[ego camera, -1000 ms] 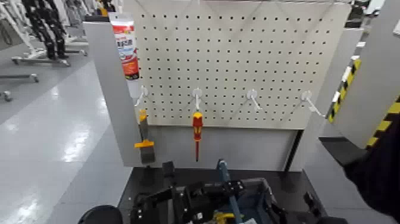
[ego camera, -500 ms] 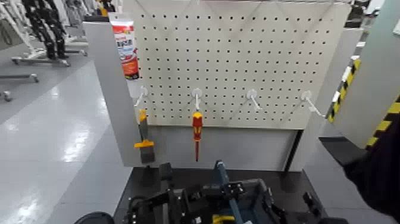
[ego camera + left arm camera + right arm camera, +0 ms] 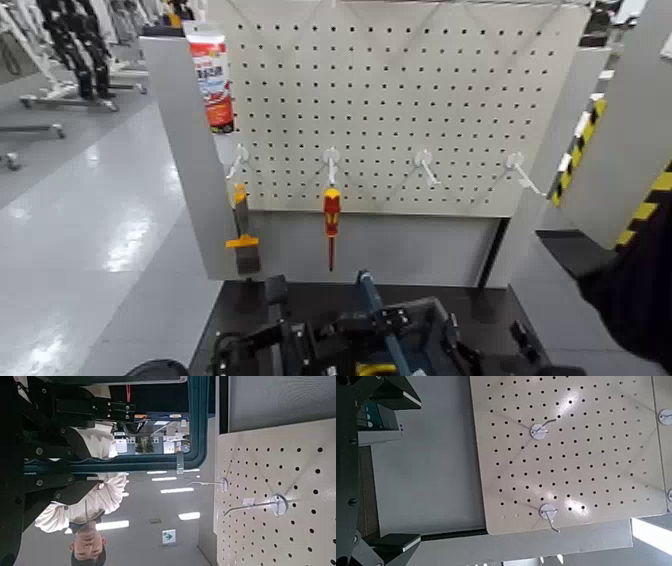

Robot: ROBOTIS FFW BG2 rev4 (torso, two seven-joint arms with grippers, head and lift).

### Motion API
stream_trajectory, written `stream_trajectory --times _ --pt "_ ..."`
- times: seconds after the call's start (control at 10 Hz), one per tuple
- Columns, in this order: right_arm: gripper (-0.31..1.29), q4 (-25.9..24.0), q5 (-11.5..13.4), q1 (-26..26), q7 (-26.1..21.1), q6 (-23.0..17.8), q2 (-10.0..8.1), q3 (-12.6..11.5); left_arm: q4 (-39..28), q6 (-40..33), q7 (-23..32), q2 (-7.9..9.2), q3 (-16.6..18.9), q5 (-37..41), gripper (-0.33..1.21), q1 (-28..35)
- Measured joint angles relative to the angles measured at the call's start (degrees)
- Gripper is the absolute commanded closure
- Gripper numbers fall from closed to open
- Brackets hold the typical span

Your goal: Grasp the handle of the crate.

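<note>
The blue-grey crate (image 3: 436, 330) sits at the bottom edge of the head view, on a dark table. Its thin blue-grey handle (image 3: 367, 295) stands upright over the middle. My left gripper (image 3: 340, 328) is a black mass right against the handle's left side, level with its lower part. Its grip is hidden. In the left wrist view a blue-grey bar (image 3: 203, 423) runs close beside my gripper's dark body. My right gripper (image 3: 385, 467) is open and empty, facing the pegboard. A corner of the crate (image 3: 372, 417) shows beside it.
A white pegboard (image 3: 400, 100) stands behind the table. A red-and-yellow screwdriver (image 3: 331, 218) and a yellow-handled scraper (image 3: 243, 240) hang on it. A tube (image 3: 211, 75) hangs in front of the left post. A person's sleeves (image 3: 87, 507) show in the left wrist view.
My left arm's black parts have shifted left and lower in the head view. The handle's top has drifted slightly left. The pegboard and tools have not moved.
</note>
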Motion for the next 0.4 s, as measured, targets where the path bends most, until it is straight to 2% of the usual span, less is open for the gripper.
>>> stream_trajectory --times 0.4 --pt "0.13 0.0 1.3 -0.1 0.1 -0.2 0.01 -0.2 -0.1 0.0 0.1 0.00 0.2 0.0 1.19 0.0"
